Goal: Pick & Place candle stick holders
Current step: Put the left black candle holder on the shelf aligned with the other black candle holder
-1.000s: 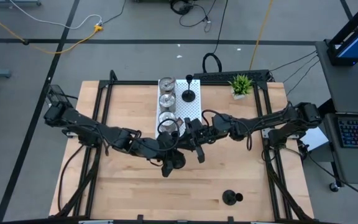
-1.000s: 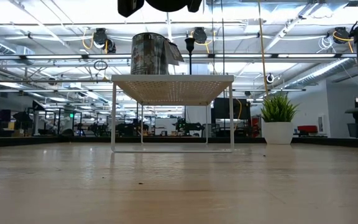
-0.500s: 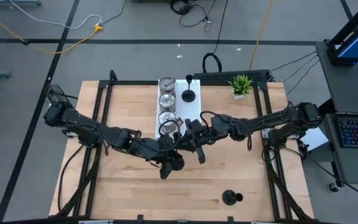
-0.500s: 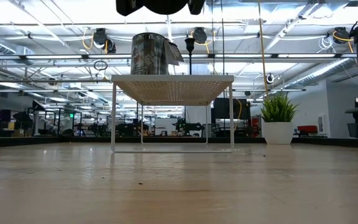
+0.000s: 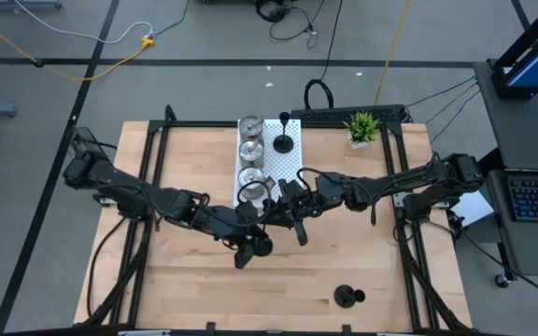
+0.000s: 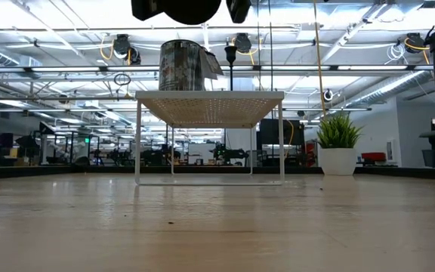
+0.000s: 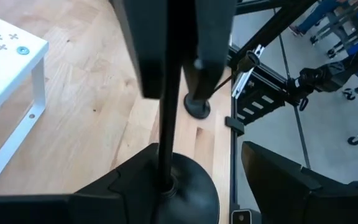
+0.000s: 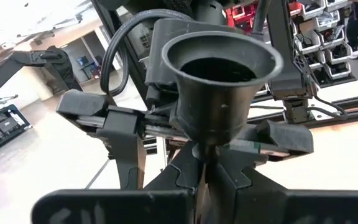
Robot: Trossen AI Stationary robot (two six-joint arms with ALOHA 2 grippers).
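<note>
Mid-table, the right gripper (image 5: 292, 217) stays pinched on the stem of a black round-based candle stick holder (image 8: 217, 84). The left gripper (image 5: 247, 252) has spread its fingers and drawn slightly back from the holder's base since a second ago.

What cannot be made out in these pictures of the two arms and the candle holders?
- High view: the black, thin-stemmed candle holder in the air is mostly hidden by the left gripper and right gripper.
- Low view: the top edge cuts off both grippers.
- Low view: the front shiny silver cup on the white perforated board hides those behind.
</note>
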